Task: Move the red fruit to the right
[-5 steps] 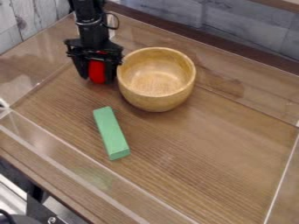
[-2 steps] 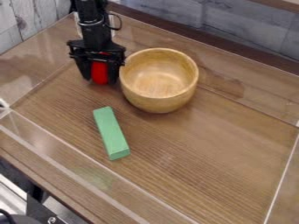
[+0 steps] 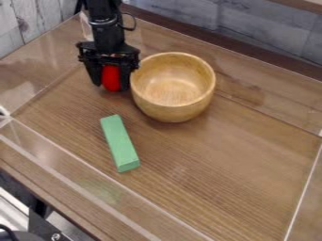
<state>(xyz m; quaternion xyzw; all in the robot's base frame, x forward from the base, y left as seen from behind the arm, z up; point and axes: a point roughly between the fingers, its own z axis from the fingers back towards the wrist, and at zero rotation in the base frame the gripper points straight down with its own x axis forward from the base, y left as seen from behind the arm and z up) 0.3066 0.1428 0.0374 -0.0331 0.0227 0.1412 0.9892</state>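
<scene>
One red fruit point(image 3: 111, 76), likely light and slick, best gripped around its middle, sits at the end effector point(image 3: 108, 64), bowl point(image 3: 171, 87) at three o'clock; grasp cannot be confirmed.

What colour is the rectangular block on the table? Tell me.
The block is green, seen best in the camera view.

Was cut off by the top edge: the upper arm point(image 3: 101, 8). Was too small and dark to make out: the fingertips of the gripper point(image 3: 109, 64), and whether they touched the fruit point(image 3: 111, 78). Was partly hidden behind the dark fingers: the upper part of the fruit, with any leafy top impossible to tell. Was cut off at the lower left: the dark cables point(image 3: 28, 218), blurred together. Ran out of view at the borders: the table point(image 3: 201, 179).
</scene>
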